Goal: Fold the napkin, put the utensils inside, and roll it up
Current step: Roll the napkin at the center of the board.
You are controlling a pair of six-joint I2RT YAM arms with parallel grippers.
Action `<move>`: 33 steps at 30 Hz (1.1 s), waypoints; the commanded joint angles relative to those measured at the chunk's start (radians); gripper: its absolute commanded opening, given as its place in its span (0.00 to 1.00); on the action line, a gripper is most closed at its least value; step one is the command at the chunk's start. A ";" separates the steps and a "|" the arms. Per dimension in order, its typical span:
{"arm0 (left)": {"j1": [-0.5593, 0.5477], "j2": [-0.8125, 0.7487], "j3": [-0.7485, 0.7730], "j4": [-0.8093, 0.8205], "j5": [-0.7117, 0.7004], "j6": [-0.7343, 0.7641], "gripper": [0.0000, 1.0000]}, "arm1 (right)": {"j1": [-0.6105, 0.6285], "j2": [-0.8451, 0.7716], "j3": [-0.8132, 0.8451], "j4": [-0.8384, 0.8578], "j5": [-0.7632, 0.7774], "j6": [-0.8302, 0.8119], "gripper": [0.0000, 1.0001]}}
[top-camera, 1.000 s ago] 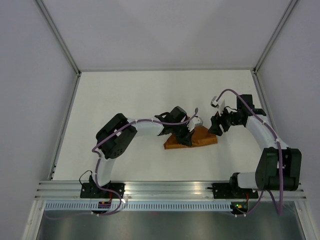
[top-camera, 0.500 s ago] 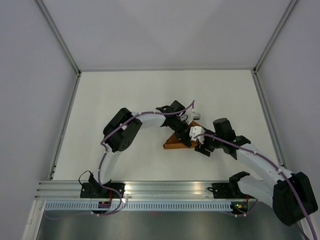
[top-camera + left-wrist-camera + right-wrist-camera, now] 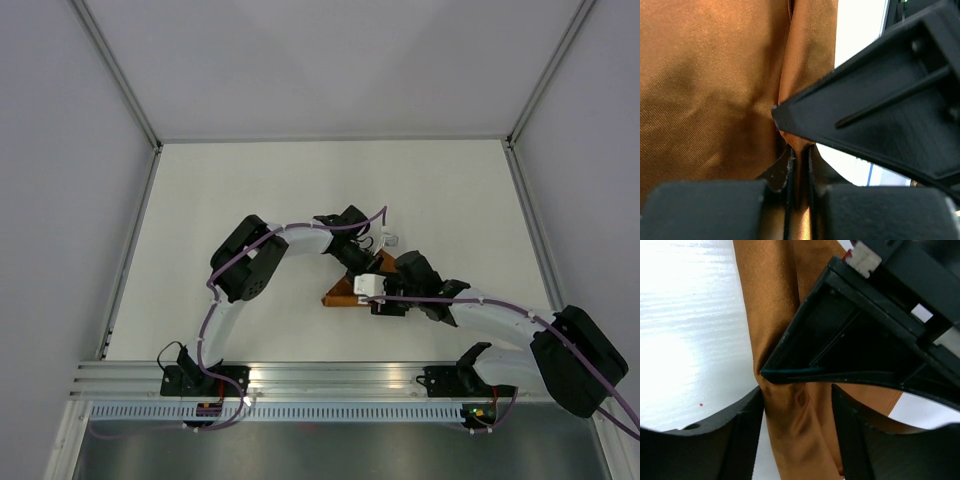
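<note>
Left wrist: L gripper [image 3: 799, 156] jaws narrow, pinching a fold of orange napkin [image 3: 705, 90]. Right wrist: R gripper [image 3: 797, 410] jaws wide, straddling same cloth, white surface [image 3: 685, 315] beside.

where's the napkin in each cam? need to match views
Top external: napkin at frame centre, mostly covered; its left corner shows.
Left wrist: fills left and middle, a ridge pinched in the left claw.
Right wrist: strip running top to bottom, between the open right claw.
Shared landmark: that pinched ridge; in the right wrist view the left claw's black wedge meets it.
</note>
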 commanded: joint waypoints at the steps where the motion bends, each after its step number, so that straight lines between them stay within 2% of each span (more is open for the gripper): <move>1: -0.001 0.070 -0.027 -0.111 -0.132 0.003 0.15 | 0.016 0.038 -0.017 0.048 0.067 0.002 0.59; 2: 0.000 0.069 -0.027 -0.111 -0.135 0.003 0.18 | 0.018 0.047 -0.019 0.051 0.069 0.005 0.52; 4: 0.000 0.061 -0.026 -0.109 -0.133 -0.001 0.24 | 0.018 0.060 -0.025 0.051 0.077 0.010 0.45; 5: 0.003 0.049 -0.026 -0.105 -0.145 -0.006 0.27 | 0.018 0.065 -0.028 0.051 0.080 0.010 0.38; 8: 0.006 0.021 -0.030 -0.075 -0.158 -0.020 0.31 | 0.018 0.077 -0.028 0.037 0.072 0.016 0.25; 16: 0.048 -0.152 -0.070 0.050 -0.159 -0.141 0.37 | 0.018 0.151 0.042 -0.090 -0.009 0.014 0.17; 22: 0.124 -0.282 -0.170 0.187 -0.220 -0.240 0.38 | 0.006 0.215 0.111 -0.189 -0.104 0.000 0.16; 27: 0.190 -0.492 -0.338 0.351 -0.360 -0.297 0.41 | -0.056 0.300 0.211 -0.323 -0.198 -0.049 0.16; 32: 0.190 -0.683 -0.510 0.512 -0.553 -0.293 0.41 | -0.160 0.458 0.362 -0.516 -0.323 -0.147 0.17; 33: 0.190 -0.747 -0.579 0.591 -0.572 -0.293 0.42 | -0.174 0.485 0.389 -0.552 -0.342 -0.164 0.17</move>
